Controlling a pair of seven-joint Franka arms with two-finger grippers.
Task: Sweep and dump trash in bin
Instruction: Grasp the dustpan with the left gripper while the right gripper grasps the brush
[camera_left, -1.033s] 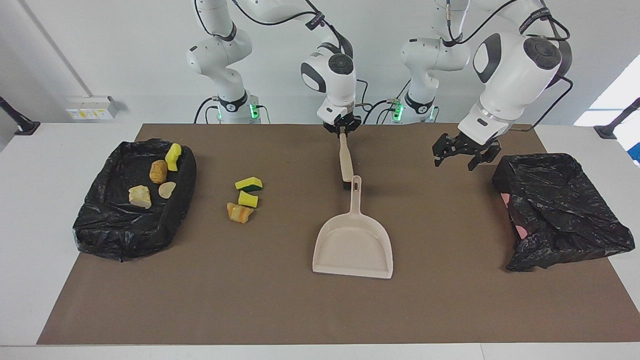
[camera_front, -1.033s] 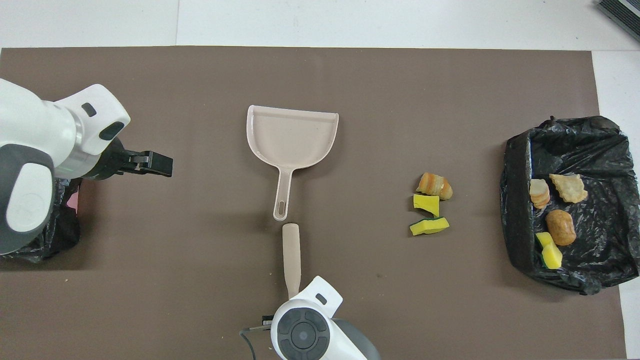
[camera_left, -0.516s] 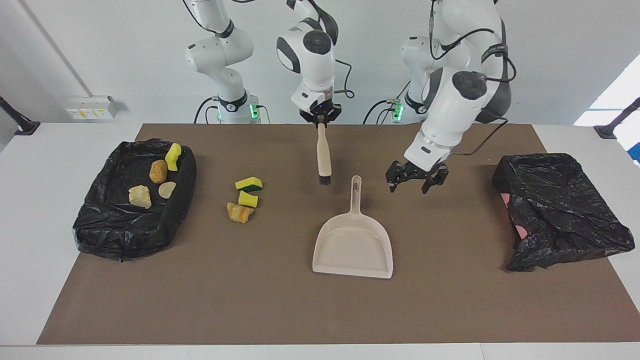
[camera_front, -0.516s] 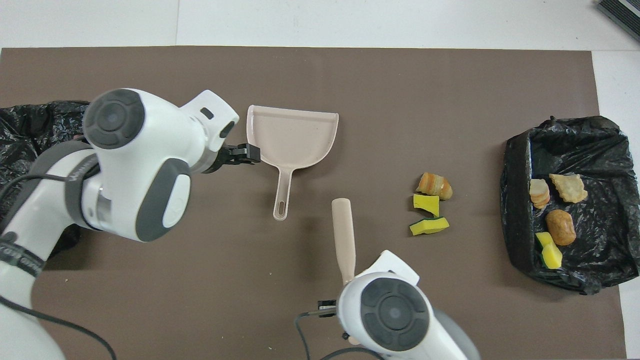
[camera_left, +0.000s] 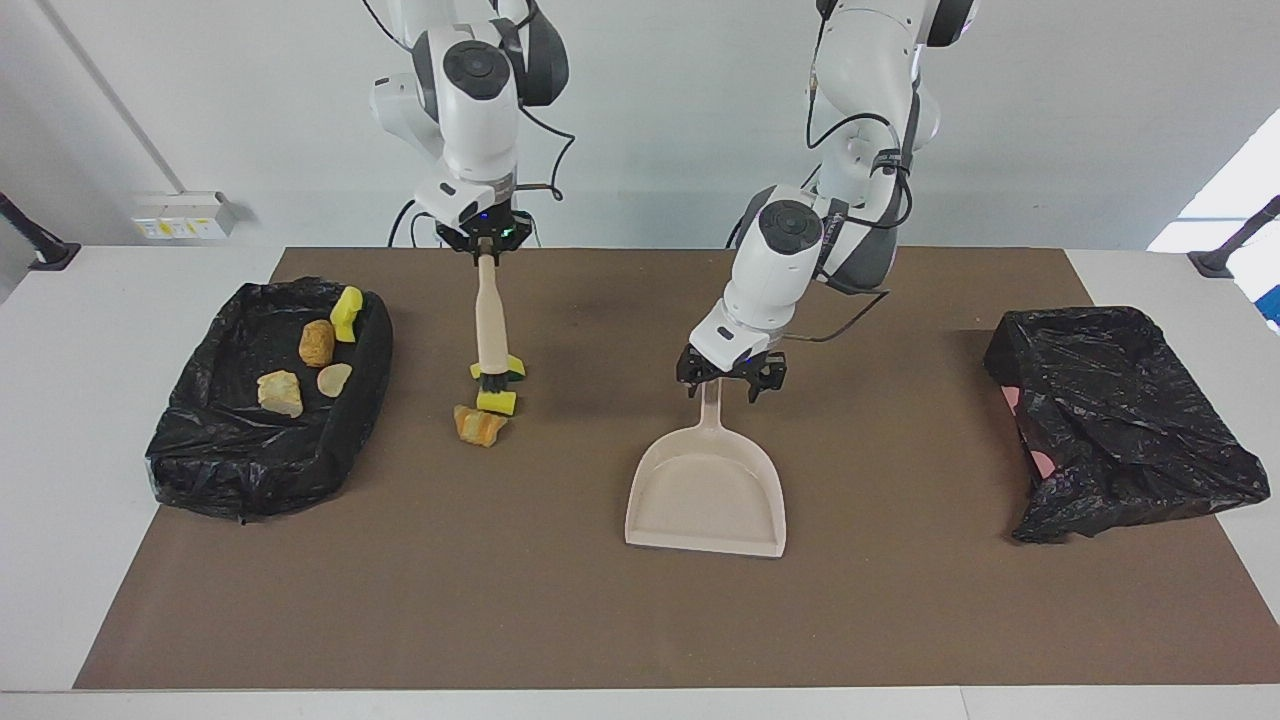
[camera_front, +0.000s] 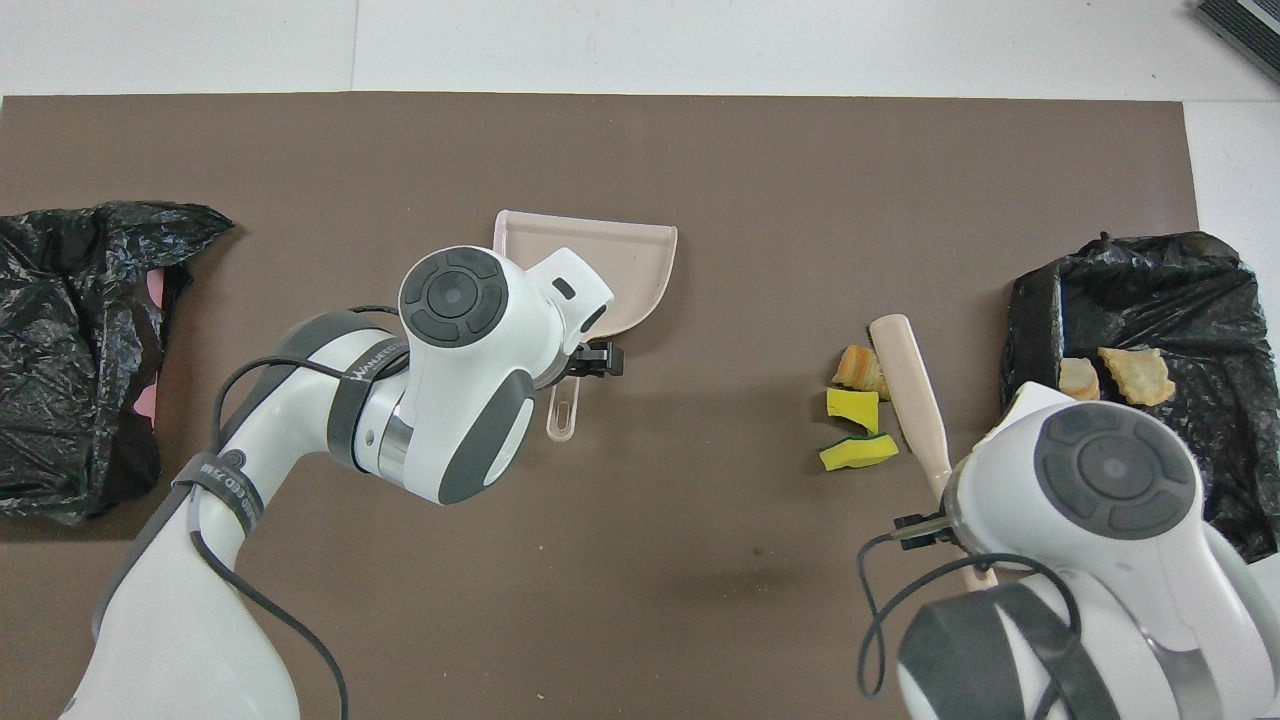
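Right end effector (camera_left: 486, 252) holds brush (camera_left: 490, 325) over trash (camera_left: 484, 410).

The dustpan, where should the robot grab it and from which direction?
Best by the handle, probably from straight above. The dustpan lies flat on the mat, its thin straight handle pointing toward the robots and its open mouth away from them, so fingers can close across the handle's width. The left end effector, open, hangs right over that handle.
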